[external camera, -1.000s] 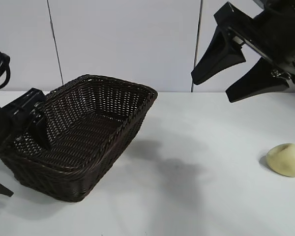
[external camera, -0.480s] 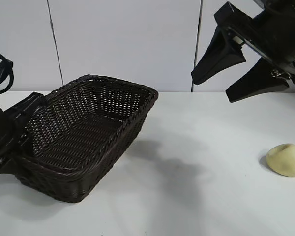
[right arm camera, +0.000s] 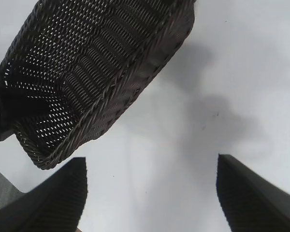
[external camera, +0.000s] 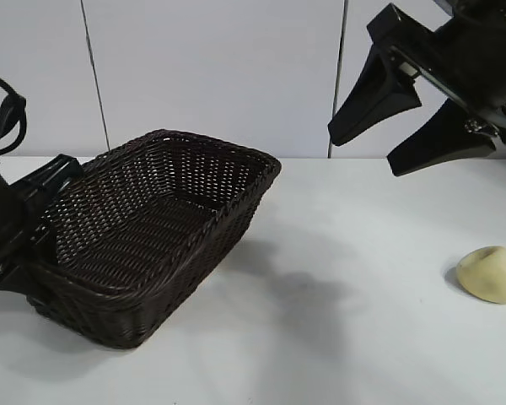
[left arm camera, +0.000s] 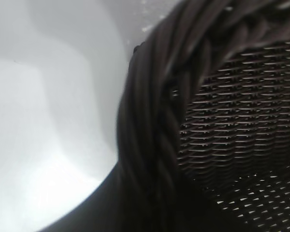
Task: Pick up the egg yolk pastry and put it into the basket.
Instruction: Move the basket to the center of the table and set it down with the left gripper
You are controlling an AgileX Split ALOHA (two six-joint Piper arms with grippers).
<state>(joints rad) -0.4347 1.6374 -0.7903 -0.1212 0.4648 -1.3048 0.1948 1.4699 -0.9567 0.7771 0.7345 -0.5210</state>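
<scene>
The egg yolk pastry [external camera: 489,274], a small pale yellow cone-shaped lump, lies on the white table at the far right. The basket [external camera: 160,228], dark brown wicker, sits at the left, slightly tilted. It also shows in the right wrist view [right arm camera: 101,72]. My left gripper [external camera: 40,253] is shut on the basket's left end wall. The braided rim [left arm camera: 154,121] fills the left wrist view. My right gripper [external camera: 363,154] hangs open and empty high above the table, up and left of the pastry. Its gap [right arm camera: 151,162] is over bare table, and the pastry is out of that view.
White table [external camera: 346,337] with a pale panelled wall behind. Bare tabletop lies between the basket and the pastry. The pastry is near the table's right edge of view.
My left gripper has closed on the basket's left end and pushed the basket a little to the right. The right arm and the pastry have not moved.
</scene>
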